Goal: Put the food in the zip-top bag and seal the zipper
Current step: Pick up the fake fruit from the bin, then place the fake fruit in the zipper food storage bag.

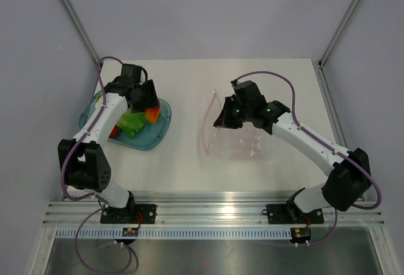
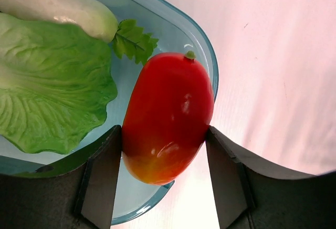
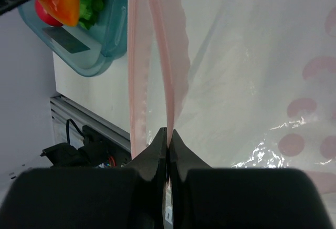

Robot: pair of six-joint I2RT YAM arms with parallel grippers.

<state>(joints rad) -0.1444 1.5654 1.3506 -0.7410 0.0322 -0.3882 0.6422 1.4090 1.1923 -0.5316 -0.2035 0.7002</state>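
My left gripper [image 1: 149, 110] [image 2: 164, 150] is shut on a red-orange toy mango [image 2: 168, 116] [image 1: 151, 114], held just above the right rim of the teal bowl [image 2: 207, 55] [image 1: 158, 137]. In the bowl lie a green lettuce leaf [image 2: 52, 82] [image 1: 131, 123], a whitish piece [image 2: 58, 6] and a small green leaf [image 2: 135, 41]. My right gripper [image 1: 222, 118] [image 3: 168, 139] is shut on one lip of the pinkish zipper [image 3: 169, 76] of the clear zip-top bag [image 1: 243, 139] [image 3: 247, 82], holding its mouth open towards the bowl. The other zipper lip [image 3: 136, 82] [image 1: 203, 136] hangs apart.
The bowl stands at the table's left, the bag in the middle right. A metal rail [image 1: 214, 212] runs along the near edge. Grey walls and frame posts [image 1: 76, 16] enclose the back and sides.
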